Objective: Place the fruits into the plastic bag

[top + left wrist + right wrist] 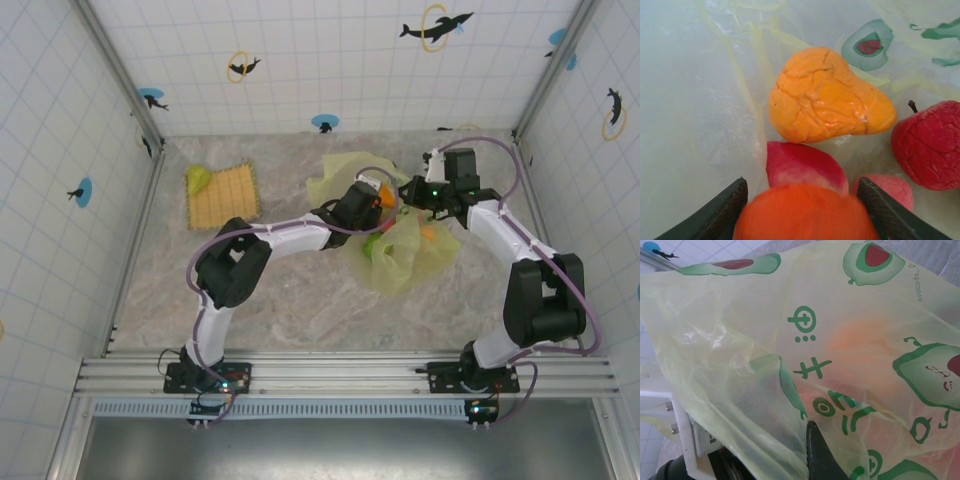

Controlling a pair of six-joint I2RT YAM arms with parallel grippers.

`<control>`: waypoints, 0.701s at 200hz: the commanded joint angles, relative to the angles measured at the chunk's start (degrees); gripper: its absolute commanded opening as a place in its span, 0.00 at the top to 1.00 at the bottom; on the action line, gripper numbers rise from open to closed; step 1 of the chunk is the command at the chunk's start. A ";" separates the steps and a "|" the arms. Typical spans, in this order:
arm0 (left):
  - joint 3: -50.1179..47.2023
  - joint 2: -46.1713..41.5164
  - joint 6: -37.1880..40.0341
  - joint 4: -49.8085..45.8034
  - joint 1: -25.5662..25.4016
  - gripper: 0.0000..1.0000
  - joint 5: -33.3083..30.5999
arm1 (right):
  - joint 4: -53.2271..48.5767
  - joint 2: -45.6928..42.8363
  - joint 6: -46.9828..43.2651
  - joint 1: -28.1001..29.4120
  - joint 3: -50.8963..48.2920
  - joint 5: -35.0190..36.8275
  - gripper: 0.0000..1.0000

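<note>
top external gives the layout: the plastic bag (405, 255) lies crumpled on the marbled desk (300, 300) right of centre, thin, see-through and yellow-green, and both arms meet over its far rim. off to the left sits a tan woven mat (225, 198) with a yellow-green fruit (198, 179) at its far left corner, well apart from the bag. the left claw (378, 200) hangs over the bag's mouth with an orange fruit (384, 190) at its tip. the right claw (412, 192) is just beside it at the rim.

left wrist takes us inside the bag: the dark fingers (720, 215) flank that orange fruit as the left claw opens. beyond it, on the film, lie a lumpy yellow-orange fruit (825, 95), a red apple (930, 145) with a stem, a red-and-pink fruit (802, 167) and a pink fruit (890, 187), all close together.

right wrist looks at the bag's outside: green avocado prints with red pits, green lettering, an orange glow through the film. the right claw is pressed together with the film gathered at its finger (820, 455), pinching the bag.
</note>
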 commanded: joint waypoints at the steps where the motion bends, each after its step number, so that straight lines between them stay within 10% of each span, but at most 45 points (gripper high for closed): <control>1: 1.53 0.01 0.66 1.10 0.43 0.36 -2.56 | -1.23 -1.70 -0.84 -0.87 1.28 -0.60 1.00; 140: -18.96 -25.14 -8.28 2.36 0.39 0.27 21.64 | 3.49 -3.15 2.58 -1.21 -3.28 0.02 1.00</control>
